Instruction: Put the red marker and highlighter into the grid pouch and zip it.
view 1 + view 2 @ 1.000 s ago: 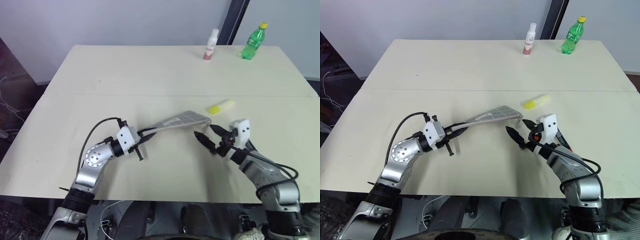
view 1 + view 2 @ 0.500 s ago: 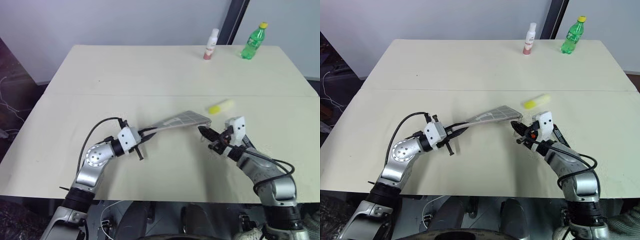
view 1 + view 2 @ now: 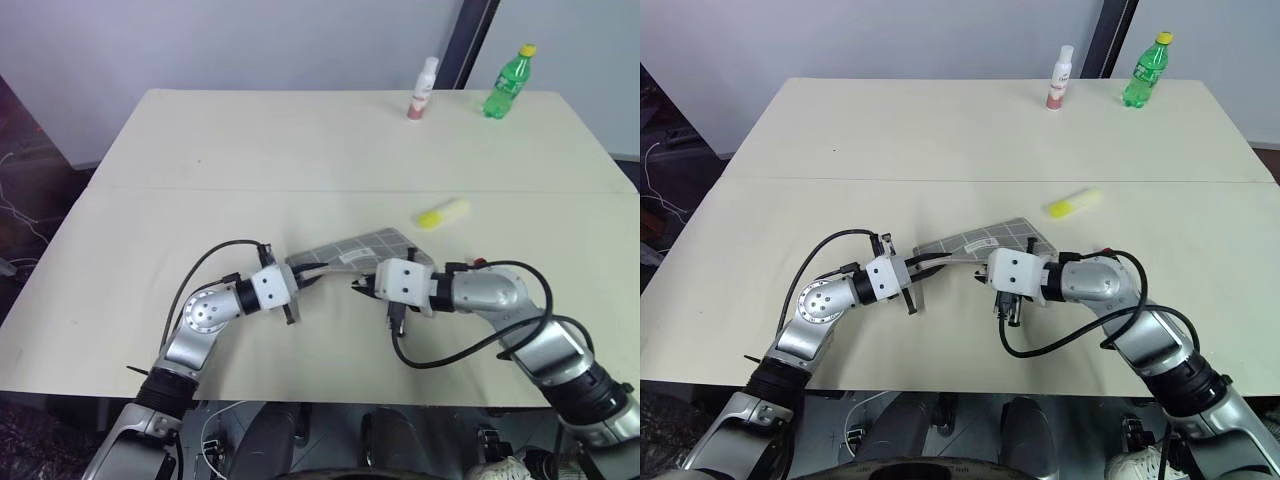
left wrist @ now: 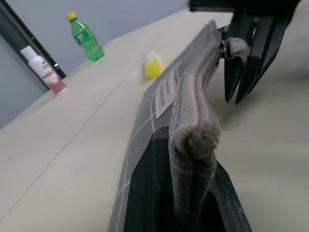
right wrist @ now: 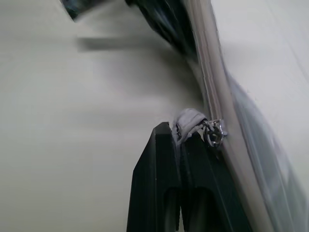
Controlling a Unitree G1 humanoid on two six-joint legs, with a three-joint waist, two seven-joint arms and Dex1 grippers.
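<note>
A: Any writing you can read?

B: None. The flat grey fabric grid pouch with white lines (image 3: 352,249) carries a small white label (image 4: 166,93), but its print is too small to make out. The white bottle with a pink label (image 3: 423,89) and the green plastic bottle with a yellow cap (image 3: 506,81) stand at the far edge; their labels are not legible either.

A: Where is the pouch, and how does it lie?

B: Near the front of the cream table (image 3: 250,160), its long axis running from the left gripper (image 3: 303,278) away towards the robot's right and slightly further back, zipper edge turned up.

A: And the grippers?

B: The left one is clamped on the pouch's near end. The right gripper (image 5: 181,140) has its fingers pressed together on the grey fabric zipper pull (image 5: 187,123).

A: The stubby pale-yellow highlighter (image 3: 442,213)?

B: On the table beyond the pouch, close to its far right corner, with wide room towards the far edge.
</note>
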